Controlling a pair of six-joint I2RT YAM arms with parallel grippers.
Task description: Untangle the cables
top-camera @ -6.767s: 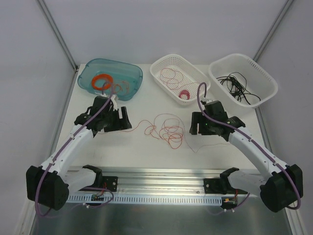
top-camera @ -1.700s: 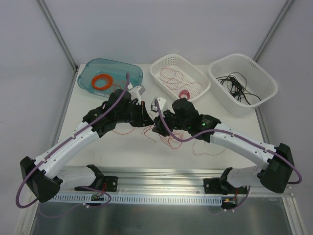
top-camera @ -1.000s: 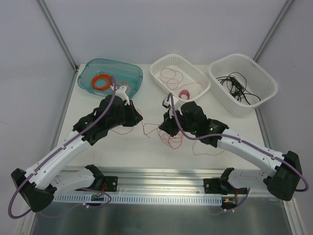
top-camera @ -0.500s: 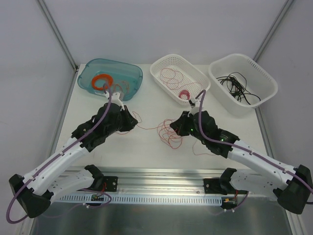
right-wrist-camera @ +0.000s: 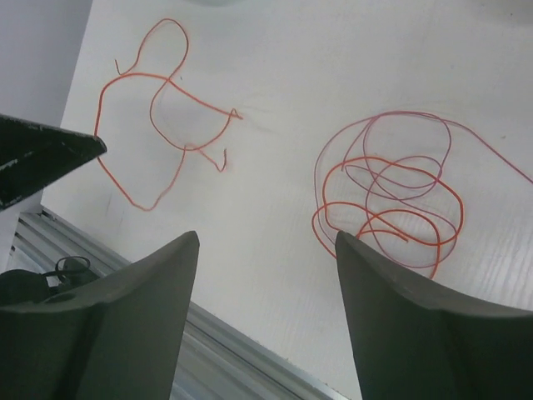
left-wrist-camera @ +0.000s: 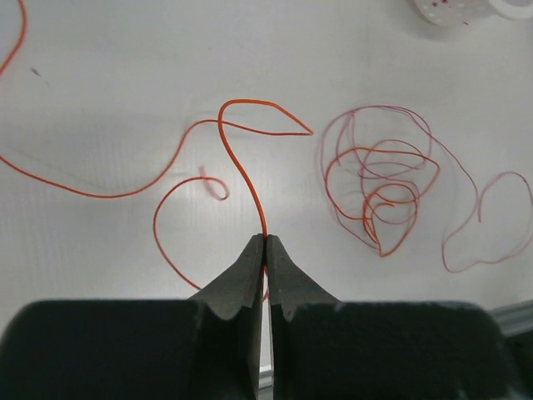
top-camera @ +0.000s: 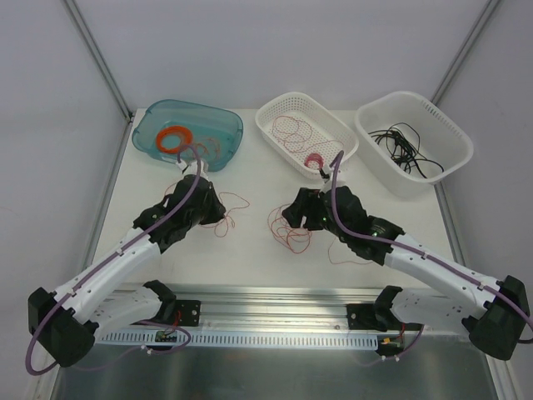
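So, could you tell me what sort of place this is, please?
Probably a lab robot test cell: a left arm and right arm bolted to a metal rail, a white table boxed in by grey panels, and a tub and baskets holding wires.

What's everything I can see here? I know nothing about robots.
tub: one, teal, far left.
ring: one, orange, in tub.
middle basket: one, white, far centre.
spool: one, pink, in middle basket.
red wire: loops, in middle basket.
right basket: one, white, far right.
black cables: bunch, in right basket.
loose wire: one, orange, on table.
tangle: one, red and orange, table centre.
table: one, white.
left gripper: black, shut on loose wire.
right gripper: black, open, beside tangle.
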